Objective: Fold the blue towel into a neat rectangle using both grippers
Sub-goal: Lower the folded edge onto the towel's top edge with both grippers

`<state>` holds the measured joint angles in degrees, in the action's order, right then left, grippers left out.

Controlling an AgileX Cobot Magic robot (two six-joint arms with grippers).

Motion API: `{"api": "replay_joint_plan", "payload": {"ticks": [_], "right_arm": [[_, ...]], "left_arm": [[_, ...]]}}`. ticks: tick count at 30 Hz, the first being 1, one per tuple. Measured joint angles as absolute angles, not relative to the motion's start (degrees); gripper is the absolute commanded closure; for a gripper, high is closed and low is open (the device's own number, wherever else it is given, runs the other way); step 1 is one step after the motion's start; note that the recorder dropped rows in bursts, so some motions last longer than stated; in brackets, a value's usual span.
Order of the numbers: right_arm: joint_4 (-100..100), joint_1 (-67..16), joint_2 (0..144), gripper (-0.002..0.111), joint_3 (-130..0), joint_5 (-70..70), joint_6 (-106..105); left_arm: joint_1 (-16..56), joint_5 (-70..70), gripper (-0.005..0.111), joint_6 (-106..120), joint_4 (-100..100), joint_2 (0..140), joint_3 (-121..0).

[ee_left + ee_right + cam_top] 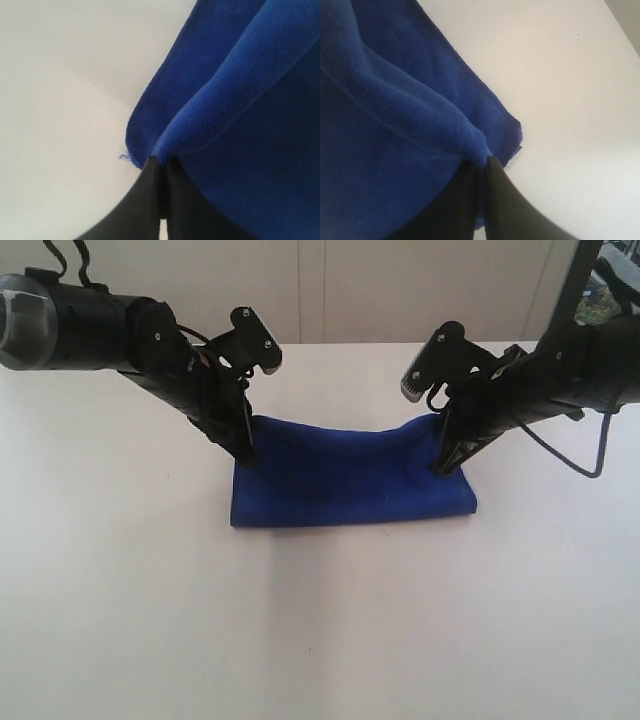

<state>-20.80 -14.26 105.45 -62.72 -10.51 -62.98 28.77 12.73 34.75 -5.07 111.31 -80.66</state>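
The blue towel [350,485] lies folded into a thick band on the white table [320,620], its near fold straight and its far edge sagging in the middle. My left gripper [247,455] is shut on the towel's far left corner; in the left wrist view its black fingers [150,200] pinch a rolled hem of the towel [240,100]. My right gripper [440,468] is shut on the far right corner, and in the right wrist view its fingers [500,200] clamp a blue fold of the towel [395,125]. Both held corners sit slightly raised.
The white table reaches a pale wall [400,290] at the back. A black cable [590,455] loops off the right arm above the tabletop. Something green and patterned [612,295] shows at the far right edge.
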Motion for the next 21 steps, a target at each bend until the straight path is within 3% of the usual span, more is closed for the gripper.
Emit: {"api": "replay_joint_plan", "payload": {"ticks": [21], "right_arm": [[-20.8, -14.26, 108.37, 0.105, -62.72, -6.21, -62.98]], "left_arm": [[28.77, 8.35, 0.107, 34.75, -4.53, 113.51, -80.66]]}}
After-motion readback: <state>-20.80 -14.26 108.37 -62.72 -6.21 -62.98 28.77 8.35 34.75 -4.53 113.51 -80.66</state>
